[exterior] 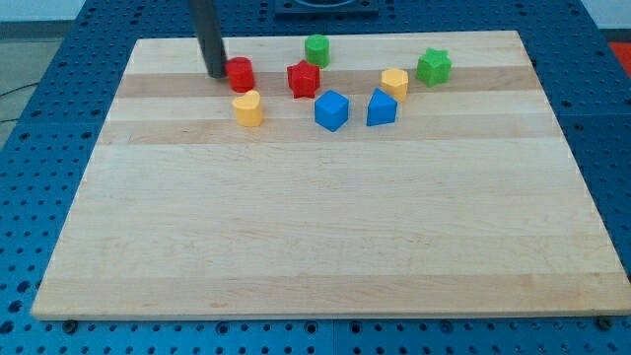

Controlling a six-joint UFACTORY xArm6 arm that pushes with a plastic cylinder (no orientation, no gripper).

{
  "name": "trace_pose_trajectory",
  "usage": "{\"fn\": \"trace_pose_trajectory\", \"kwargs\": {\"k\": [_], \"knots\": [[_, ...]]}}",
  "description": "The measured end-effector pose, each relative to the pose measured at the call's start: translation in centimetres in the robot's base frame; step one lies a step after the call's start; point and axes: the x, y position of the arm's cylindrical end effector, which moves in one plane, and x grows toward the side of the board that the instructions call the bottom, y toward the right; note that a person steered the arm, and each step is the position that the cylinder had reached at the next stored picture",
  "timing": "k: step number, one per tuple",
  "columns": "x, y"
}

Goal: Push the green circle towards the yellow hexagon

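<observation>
the green circle (316,49) stands near the top edge of the wooden board (325,247). from this circle, my tip (216,74) is far to the view's left and a little lower, touching the red cylinder (241,73). the yellow hexagon (394,83) lies to the circle's lower right, the red star (304,79) just below it. the rod has no jaws, so no grip state.

**A robotics lab bench**

The setting looks like a laboratory test bench. A pale wooden board (325,227) lies on a blue metal table (39,128) drilled with a regular grid of mounting holes, the kind used for fixing apparatus. A thin cable (18,91) trails across that surface at the view's left edge.
</observation>
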Motion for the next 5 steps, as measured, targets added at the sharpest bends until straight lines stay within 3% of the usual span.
{"fn": "trace_pose_trajectory", "kwargs": {"k": [1,2,4,5], "knots": [[-0.9,3.8],[-4.8,4.9],[-4.9,15.0],[-4.9,15.2]]}}
